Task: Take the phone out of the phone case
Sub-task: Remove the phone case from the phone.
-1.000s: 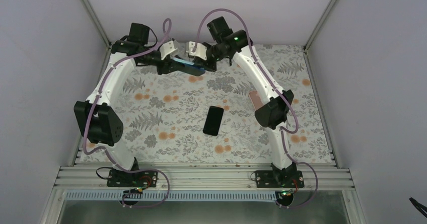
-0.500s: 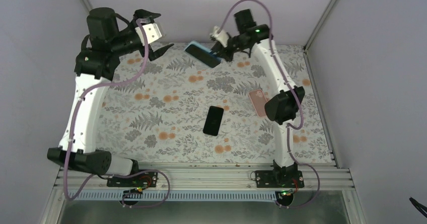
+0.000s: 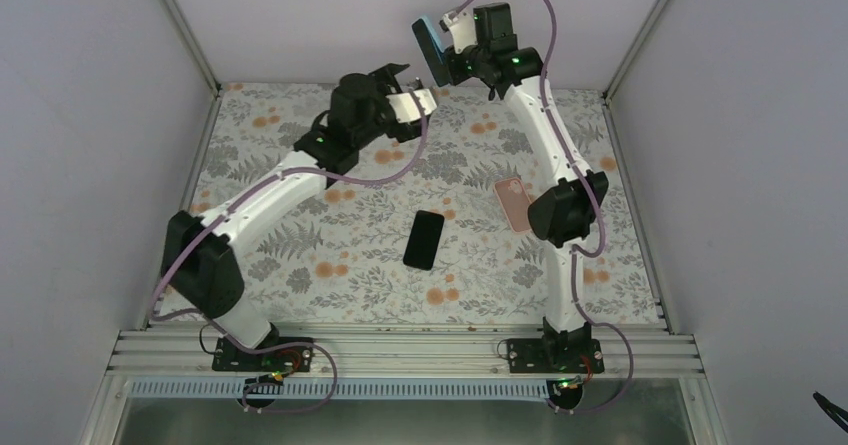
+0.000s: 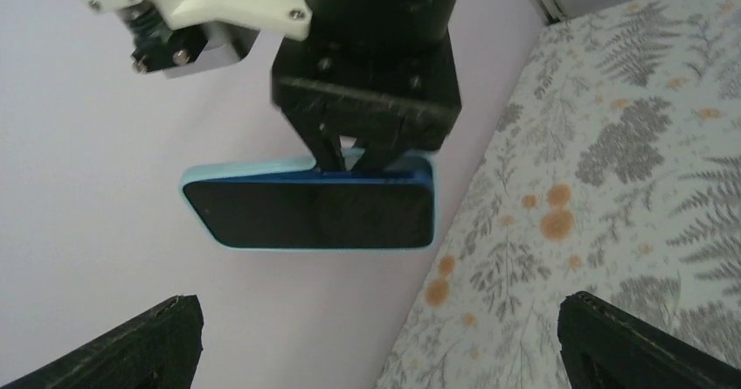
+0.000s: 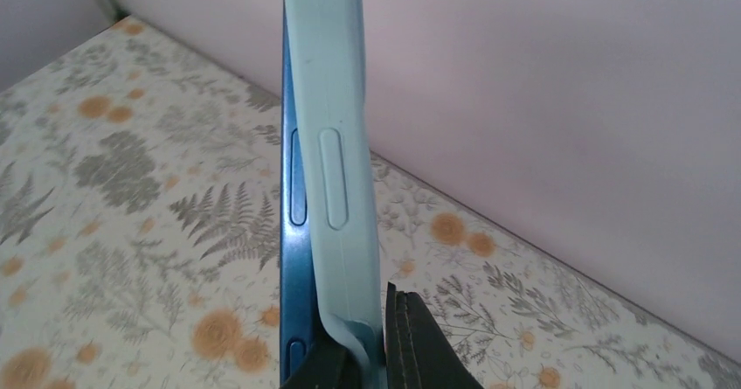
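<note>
My right gripper (image 3: pixel 452 47) holds the light blue phone case (image 3: pixel 431 49) up in the air by the back wall. It is shut on the case's long edge (image 5: pixel 336 144), where the lip curls away from the dark blue phone (image 5: pixel 293 232) still sitting inside. From the left wrist view the phone's black screen (image 4: pixel 310 210) faces me, with the case (image 4: pixel 262 173) rimming it. My left gripper (image 3: pixel 404 85) hangs open just in front of and below the phone, with nothing between its fingers (image 4: pixel 166 336).
A black phone (image 3: pixel 424 239) lies flat mid-table. A pink case (image 3: pixel 512 203) lies to its right, beside the right arm's elbow. The floral table cover (image 3: pixel 300 225) ends at the back wall and the side walls of the enclosure.
My left gripper let go of the phone, opened wide, swung out to the back left, then came back to the centre. My right gripper lifted the cased phone and turned it upright.
</note>
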Motion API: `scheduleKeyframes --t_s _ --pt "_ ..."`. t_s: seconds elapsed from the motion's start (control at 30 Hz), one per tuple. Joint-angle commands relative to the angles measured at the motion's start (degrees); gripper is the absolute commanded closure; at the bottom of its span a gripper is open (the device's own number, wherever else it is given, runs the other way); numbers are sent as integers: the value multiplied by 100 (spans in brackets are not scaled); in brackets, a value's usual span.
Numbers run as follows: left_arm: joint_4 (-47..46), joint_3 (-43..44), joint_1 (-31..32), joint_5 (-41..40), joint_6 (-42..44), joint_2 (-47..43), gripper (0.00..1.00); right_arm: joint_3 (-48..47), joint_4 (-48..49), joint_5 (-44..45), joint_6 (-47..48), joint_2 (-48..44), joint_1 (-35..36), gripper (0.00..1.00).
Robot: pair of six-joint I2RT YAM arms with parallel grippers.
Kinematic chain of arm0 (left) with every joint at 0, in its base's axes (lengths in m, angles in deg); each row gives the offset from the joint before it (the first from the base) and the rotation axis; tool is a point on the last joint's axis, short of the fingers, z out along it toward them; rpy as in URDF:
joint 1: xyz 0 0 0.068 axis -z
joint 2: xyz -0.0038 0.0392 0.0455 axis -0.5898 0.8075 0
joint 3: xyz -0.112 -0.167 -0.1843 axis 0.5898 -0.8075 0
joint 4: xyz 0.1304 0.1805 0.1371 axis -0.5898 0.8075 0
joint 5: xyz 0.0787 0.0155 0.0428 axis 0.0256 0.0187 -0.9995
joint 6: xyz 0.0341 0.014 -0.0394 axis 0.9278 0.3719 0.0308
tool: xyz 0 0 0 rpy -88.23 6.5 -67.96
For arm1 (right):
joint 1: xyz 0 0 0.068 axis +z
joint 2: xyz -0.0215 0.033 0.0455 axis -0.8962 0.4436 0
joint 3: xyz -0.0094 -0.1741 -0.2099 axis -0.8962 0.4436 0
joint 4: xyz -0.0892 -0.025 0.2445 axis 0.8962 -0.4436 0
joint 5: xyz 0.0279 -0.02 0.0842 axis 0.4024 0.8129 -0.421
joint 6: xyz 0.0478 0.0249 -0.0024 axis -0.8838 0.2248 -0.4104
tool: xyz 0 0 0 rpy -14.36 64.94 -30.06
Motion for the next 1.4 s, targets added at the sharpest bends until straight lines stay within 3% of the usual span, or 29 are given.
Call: scheduleKeyframes --t_s 0.0,0.2,0.6,0.8,1.37 --pt "-1393 344 205 -748 -711 331 0 146 836 988 -868 -495 91 97" --pt "-1791 663 243 -668 -1491 877 1 239 940 866 -1165 -694 122 97" --pt "-2459 720 294 -762 -1858 1645 2 -69 815 537 -1313 -894 227 97" --pt "-2867 674 300 -934 -2100 1621 4 -98 781 434 -1282 -910 268 97" --pt "-2878 843 291 -1085 -2334 1580 6 -167 729 526 -1167 -834 385 97"
